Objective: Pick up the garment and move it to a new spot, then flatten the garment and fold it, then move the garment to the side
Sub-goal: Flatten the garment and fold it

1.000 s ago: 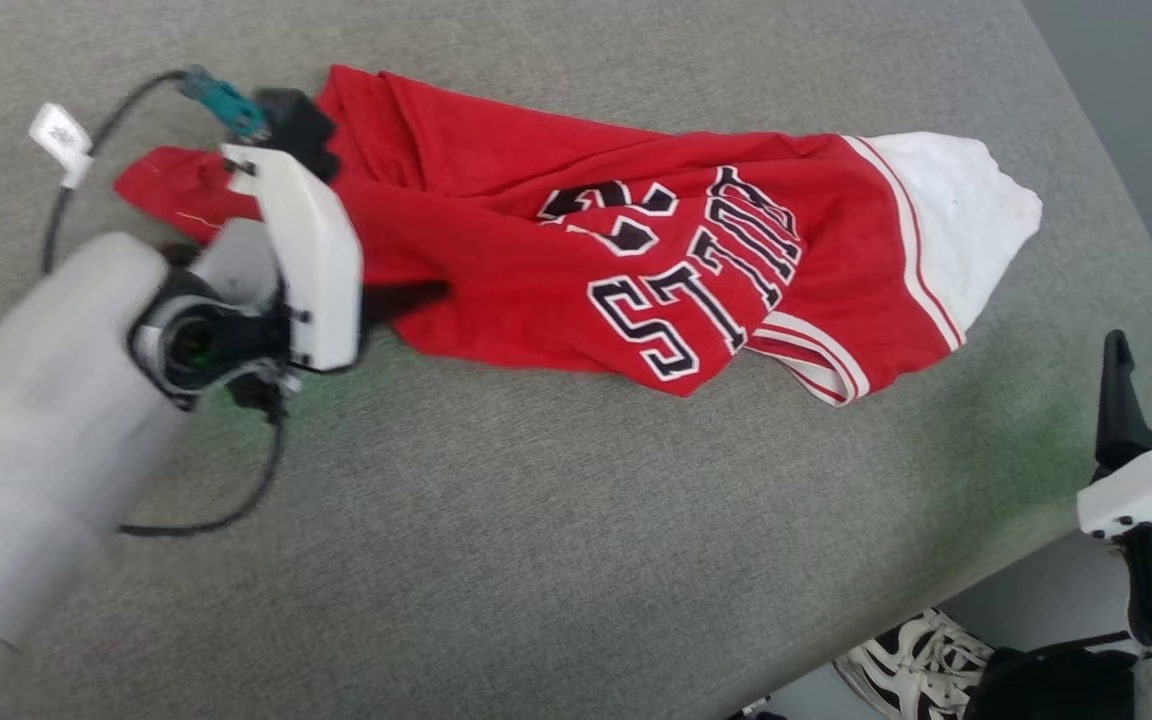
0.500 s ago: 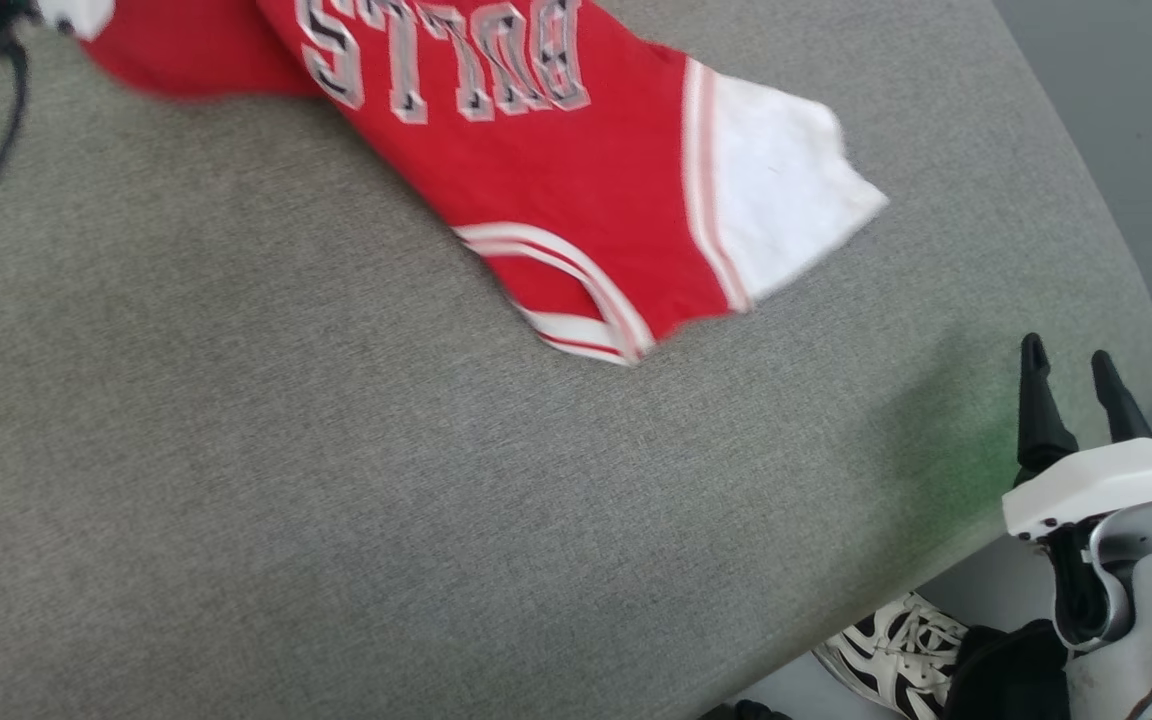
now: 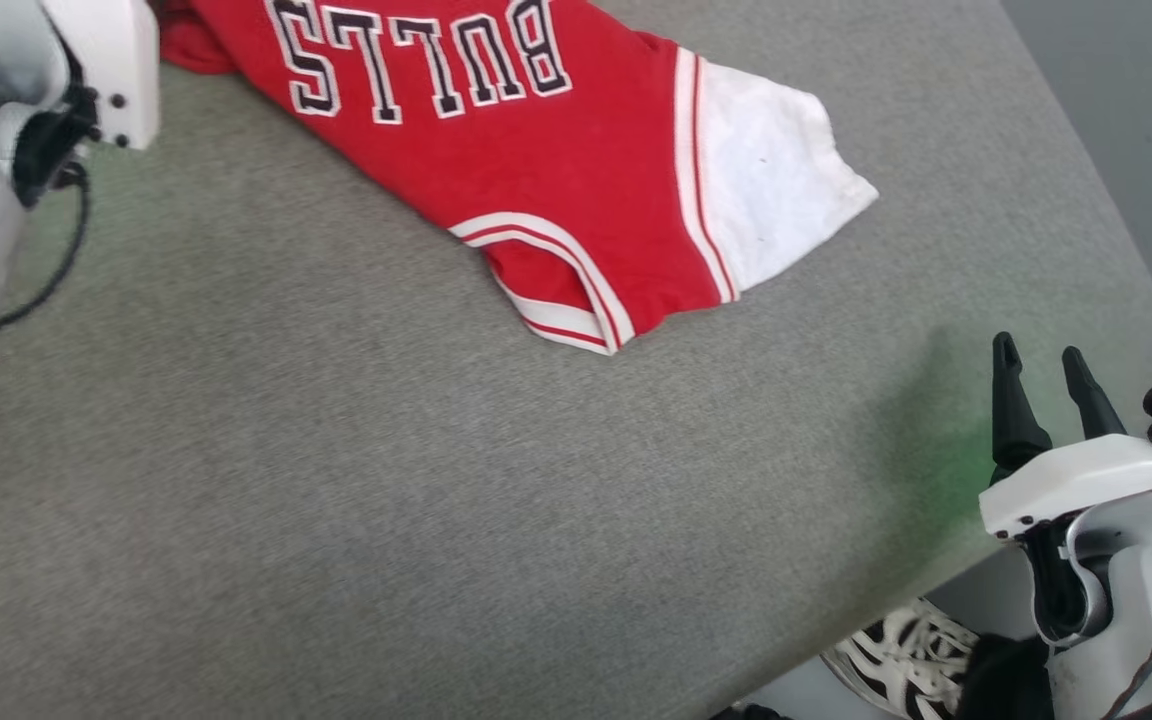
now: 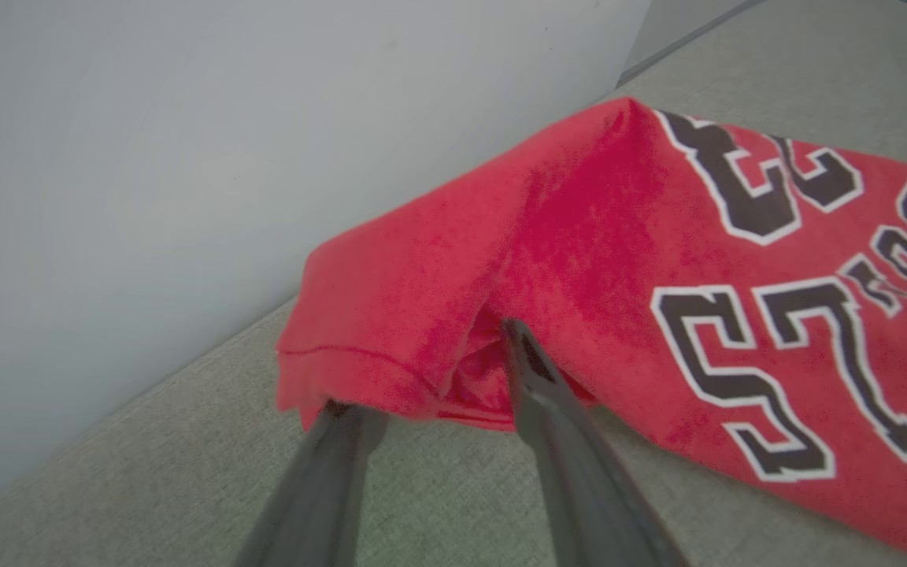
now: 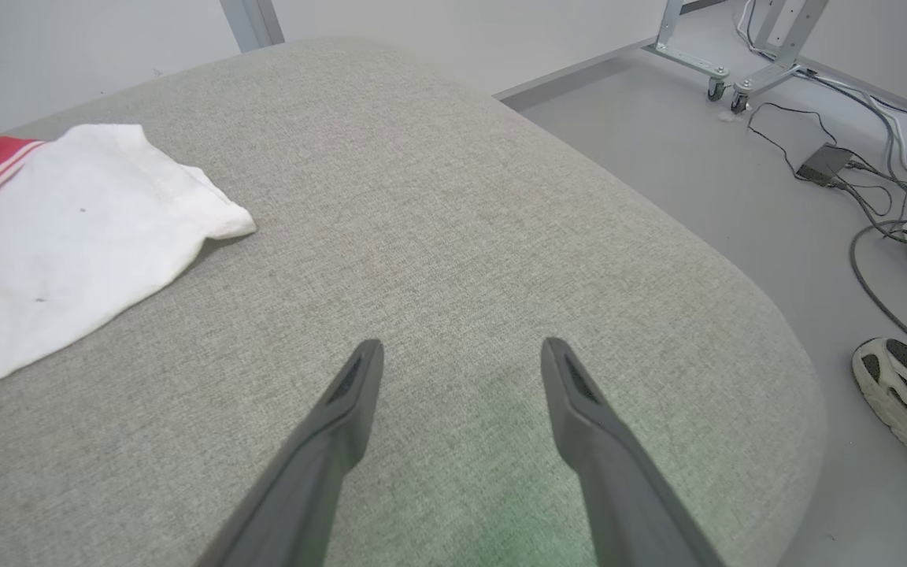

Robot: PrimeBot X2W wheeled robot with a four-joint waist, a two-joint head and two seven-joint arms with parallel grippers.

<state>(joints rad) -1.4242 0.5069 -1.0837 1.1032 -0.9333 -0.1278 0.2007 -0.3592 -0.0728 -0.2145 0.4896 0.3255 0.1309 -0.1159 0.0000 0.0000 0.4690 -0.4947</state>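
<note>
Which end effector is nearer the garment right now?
Left. The left end effector touches the garment at its red hem; the right end effector is apart from it, beyond the white sleeve.

Bright, even light, soft shadows, mild wide-angle edge distortion

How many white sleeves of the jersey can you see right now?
1. The white sleeve lies flat at the right end of the garment on the grey surface. The other sleeve may be hidden under the red fabric or out of frame.
</note>
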